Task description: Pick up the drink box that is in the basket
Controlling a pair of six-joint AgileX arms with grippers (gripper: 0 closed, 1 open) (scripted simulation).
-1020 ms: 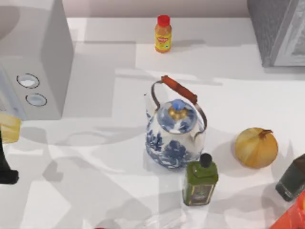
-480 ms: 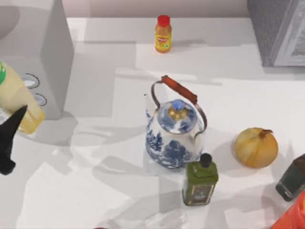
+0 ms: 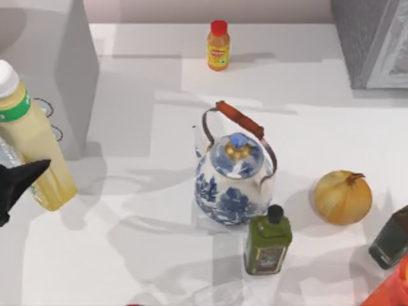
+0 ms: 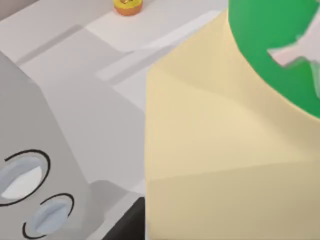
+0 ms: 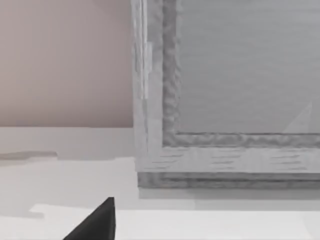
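The drink box (image 3: 35, 146) is a tall pale-yellow bottle with a white cap and a green neck band. It hangs tilted above the table at the far left. My left gripper (image 3: 29, 182) is shut on its lower body, with one black finger (image 3: 19, 182) showing beside it. The left wrist view has the yellow body (image 4: 225, 150) and the green band (image 4: 280, 50) close up. The basket is out of view. A black fingertip (image 5: 95, 222) of my right gripper shows in the right wrist view, facing a grey cabinet (image 5: 225, 100).
A blue-and-white kettle (image 3: 233, 175) stands mid-table, with a squat dark-green bottle (image 3: 268, 242) in front of it. An onion (image 3: 342, 196) lies to the right and a small orange bottle (image 3: 218, 46) stands at the back. A grey appliance (image 3: 57, 70) is at the back left, and a dark object (image 3: 390, 239) sits at the right edge.
The drink box has risen and moved rightward into view with my left gripper on it. First only its base showed, now the whole bottle with its cap does. Nothing else has moved.
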